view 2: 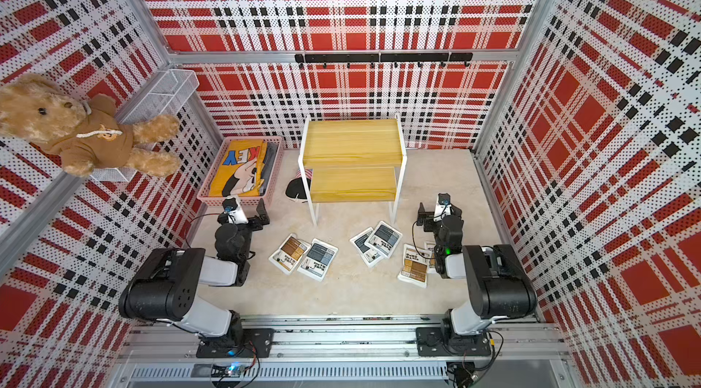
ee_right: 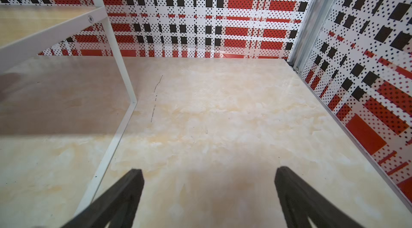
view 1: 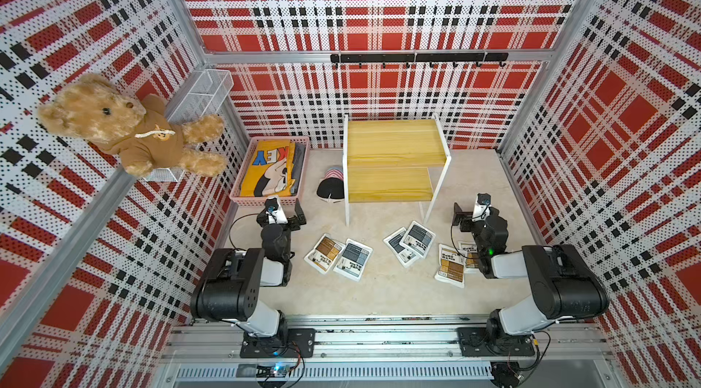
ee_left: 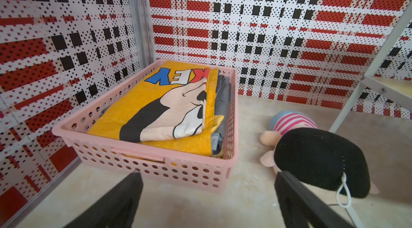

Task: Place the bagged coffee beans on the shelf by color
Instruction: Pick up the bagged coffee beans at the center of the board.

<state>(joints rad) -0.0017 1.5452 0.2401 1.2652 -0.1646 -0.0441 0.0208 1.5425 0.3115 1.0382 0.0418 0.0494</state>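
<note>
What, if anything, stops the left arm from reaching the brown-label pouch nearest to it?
Probably nothing, so yes. The brown-label pouch lies flat on the floor beside the left arm. The left gripper is open and empty, but faces the pink basket, so it must turn back.

Yellow-tan shelf [view 1: 394, 139]; pink basket [view 1: 246, 200]; 6 white pouches [view 1: 352, 259] (3 brown-panelled, 3 grey).

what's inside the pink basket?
The pink basket holds a folded yellow printed cloth on top, with grey fabric showing along one side, beside and partly under it. Anything beneath the yellow cloth is covered, and the basket's bottom cannot be seen.
</note>
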